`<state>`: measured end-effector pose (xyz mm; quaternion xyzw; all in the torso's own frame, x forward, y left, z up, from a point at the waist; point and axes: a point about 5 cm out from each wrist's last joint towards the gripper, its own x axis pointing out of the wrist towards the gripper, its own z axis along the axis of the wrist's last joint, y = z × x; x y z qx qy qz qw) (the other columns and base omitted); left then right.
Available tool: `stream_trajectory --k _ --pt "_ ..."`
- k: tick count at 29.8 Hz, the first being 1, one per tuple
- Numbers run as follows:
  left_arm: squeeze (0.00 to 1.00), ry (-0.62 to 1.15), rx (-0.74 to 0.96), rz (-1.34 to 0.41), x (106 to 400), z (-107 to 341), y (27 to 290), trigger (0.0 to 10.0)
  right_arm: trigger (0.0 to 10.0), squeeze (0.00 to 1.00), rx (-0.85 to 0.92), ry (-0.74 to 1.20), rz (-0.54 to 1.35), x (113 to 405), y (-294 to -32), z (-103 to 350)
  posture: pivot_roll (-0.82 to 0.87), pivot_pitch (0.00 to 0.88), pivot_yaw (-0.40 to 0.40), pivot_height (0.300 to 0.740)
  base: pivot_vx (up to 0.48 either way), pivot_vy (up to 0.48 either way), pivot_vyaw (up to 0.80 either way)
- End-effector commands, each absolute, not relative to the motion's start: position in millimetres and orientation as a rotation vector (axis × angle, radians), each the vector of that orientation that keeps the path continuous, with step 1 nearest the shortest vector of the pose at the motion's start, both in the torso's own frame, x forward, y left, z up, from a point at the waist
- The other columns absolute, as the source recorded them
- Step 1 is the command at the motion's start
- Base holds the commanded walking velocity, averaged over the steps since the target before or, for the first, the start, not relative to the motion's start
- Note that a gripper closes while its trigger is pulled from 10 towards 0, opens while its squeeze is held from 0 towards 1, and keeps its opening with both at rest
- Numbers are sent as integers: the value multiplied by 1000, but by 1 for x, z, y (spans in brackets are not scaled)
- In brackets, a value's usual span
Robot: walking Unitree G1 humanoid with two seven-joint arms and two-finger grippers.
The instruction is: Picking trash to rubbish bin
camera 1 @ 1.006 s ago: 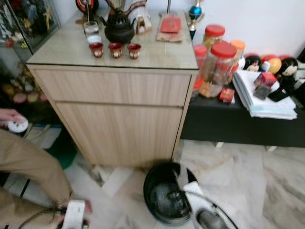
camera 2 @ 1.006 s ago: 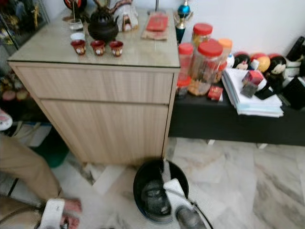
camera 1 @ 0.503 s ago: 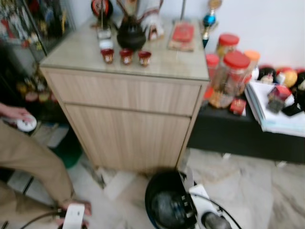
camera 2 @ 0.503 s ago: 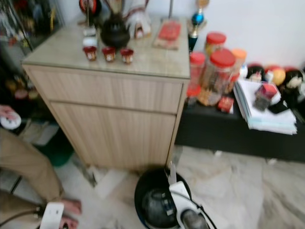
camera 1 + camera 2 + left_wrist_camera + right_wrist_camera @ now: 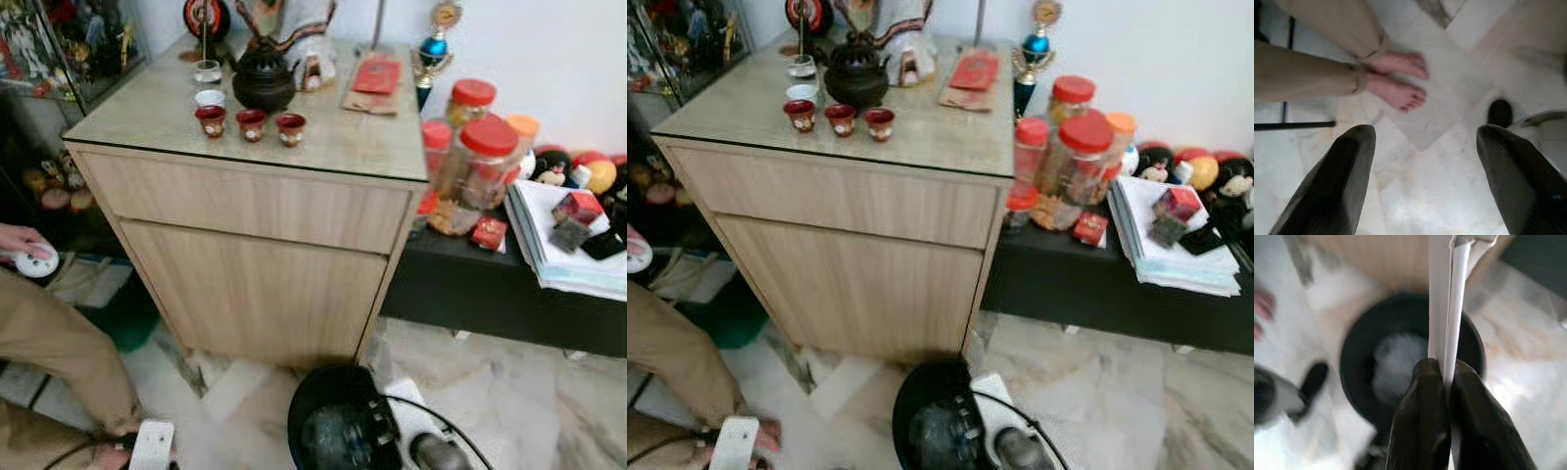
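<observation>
- Lower left of the left eye view: a person's leg (image 5: 49, 338) in tan trousers stands close by; the left gripper (image 5: 1422, 183), idle, hangs with fingers wide apart over bare floor (image 5: 1440, 196) and the person's feet (image 5: 1398, 81).
- Centre: the wooden cabinet (image 5: 255, 245) stands behind the black rubbish bin (image 5: 338, 421) at bottom centre.
- Right wrist view: the right gripper (image 5: 1444, 382) is clamped on a thin white strip of trash (image 5: 1442, 298), held directly above the bin, probably for dropping; the eye views only partly show this grasp.
</observation>
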<state>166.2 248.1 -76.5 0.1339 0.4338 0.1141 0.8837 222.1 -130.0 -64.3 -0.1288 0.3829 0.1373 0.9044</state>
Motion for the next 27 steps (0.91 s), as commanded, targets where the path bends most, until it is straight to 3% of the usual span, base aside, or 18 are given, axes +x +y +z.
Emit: stream_trajectory --k 1,6,8,17,21,27 --pt "0 893 260 212 168 -77 242 10000 10000 0 -276 819 261 216 -143 -68 173 124 -40 740 0 0 0" --pt "0 885 270 194 171 -76 241 10000 10000 0 -221 771 273 228 -138 -60 171 117 -40 740 0 0 0" --pt "0 844 275 167 182 -72 236 10000 10000 0 -30 751 293 238 -126 -53 165 114 -38 740 0 0 0" --pt "0 706 238 57 217 -55 215 10000 10000 0 74 684 325 255 -112 -39 179 120 -47 740 0 0 0" --pt "0 592 207 -94 247 -38 186 10000 10000 0 156 621 309 270 -105 -26 178 127 -50 740 0 0 0" --pt "0 513 204 -263 263 -26 161 10000 10000 0 245 534 181 288 -115 -11 180 137 -45 740 0 0 0"
